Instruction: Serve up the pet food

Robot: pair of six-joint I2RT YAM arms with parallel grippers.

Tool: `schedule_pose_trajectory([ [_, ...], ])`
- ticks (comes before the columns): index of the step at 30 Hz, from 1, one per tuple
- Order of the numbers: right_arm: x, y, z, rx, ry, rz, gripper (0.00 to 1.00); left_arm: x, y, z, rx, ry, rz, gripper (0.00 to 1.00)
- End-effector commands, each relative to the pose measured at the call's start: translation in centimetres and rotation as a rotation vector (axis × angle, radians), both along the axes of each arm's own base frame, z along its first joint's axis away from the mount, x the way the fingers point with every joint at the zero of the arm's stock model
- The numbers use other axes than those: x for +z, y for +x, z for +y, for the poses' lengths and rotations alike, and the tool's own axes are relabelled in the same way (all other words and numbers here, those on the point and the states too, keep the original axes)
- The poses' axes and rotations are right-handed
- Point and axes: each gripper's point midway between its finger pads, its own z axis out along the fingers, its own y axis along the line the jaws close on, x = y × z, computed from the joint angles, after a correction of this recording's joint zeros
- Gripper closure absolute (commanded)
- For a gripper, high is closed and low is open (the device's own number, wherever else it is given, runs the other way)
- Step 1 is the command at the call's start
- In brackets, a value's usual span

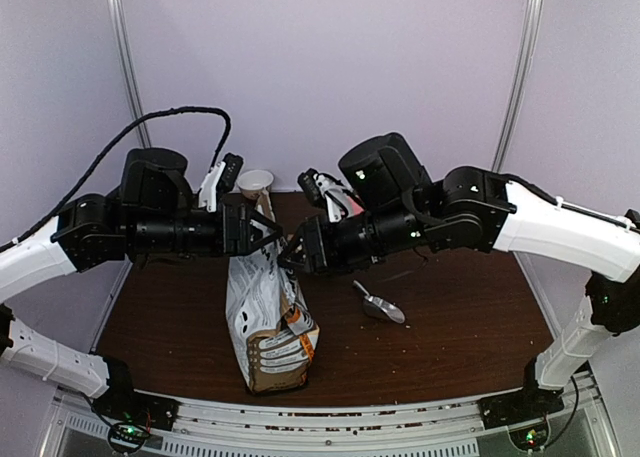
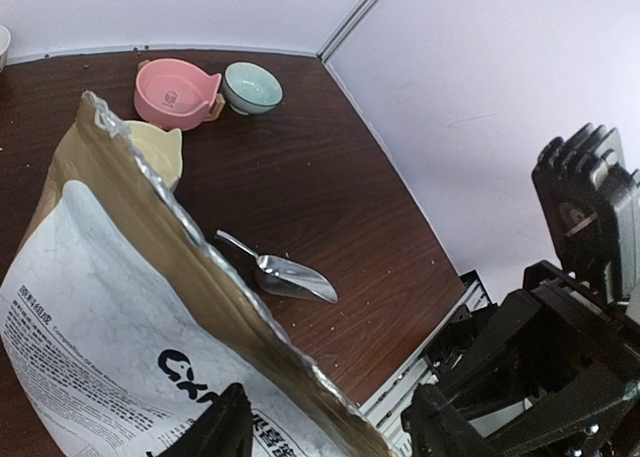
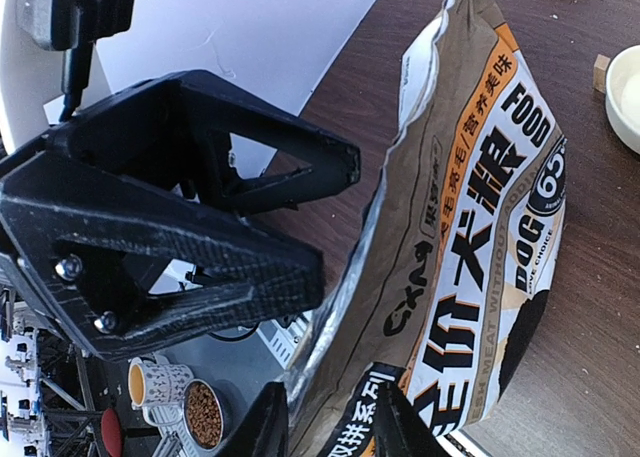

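Two arms meet over an upright printed dog-food bag (image 1: 265, 317) on a dark wood-grain table (image 1: 450, 317). The left gripper (image 2: 325, 422) reaches the bag's crinkled foil rim with its fingers spread apart, clasping nothing. The right gripper (image 3: 335, 417) straddles that same rim, its fingers close on either side; we cannot tell whether they pinch it. The pet food (image 1: 340, 410) shows to us as small brown specks along the table's near edge and as kibble in a bowl, far below both sets of fingers. A shiny metal scoop (image 1: 380, 305) lies flat to the bag's right, with bare tabletop around it. Glossy pink (image 2: 175, 92) and pale green (image 2: 252, 85) bowls touch near the far wall.
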Motion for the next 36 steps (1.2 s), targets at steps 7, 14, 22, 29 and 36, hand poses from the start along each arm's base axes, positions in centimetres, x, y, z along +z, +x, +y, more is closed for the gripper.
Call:
schedule_pose_trajectory([
  [7,0.0,0.0,0.4,-0.008,-0.054,-0.036,0.7,0.9,-0.1,0.4,0.0,-0.037,-0.013,0.43],
  [14,0.0,-0.1,1.0,-0.004,-0.073,-0.046,0.69,0.8,-0.2,0.3,-0.008,-0.037,-0.011,0.51],
  [22,-0.8,0.4,0.7,-0.032,-0.12,-0.061,0.75,0.7,-0.3,0.2,-0.012,-0.035,-0.01,0.52],
  [29,0.0,0.8,-0.2,-0.065,-0.115,-0.088,0.86,0.9,-0.3,0.5,-0.007,-0.039,-0.016,0.51],
  [36,0.5,-0.1,1.0,-0.023,-0.022,-0.051,1.0,0.8,-0.5,0.7,-0.006,-0.037,-0.011,0.51],
])
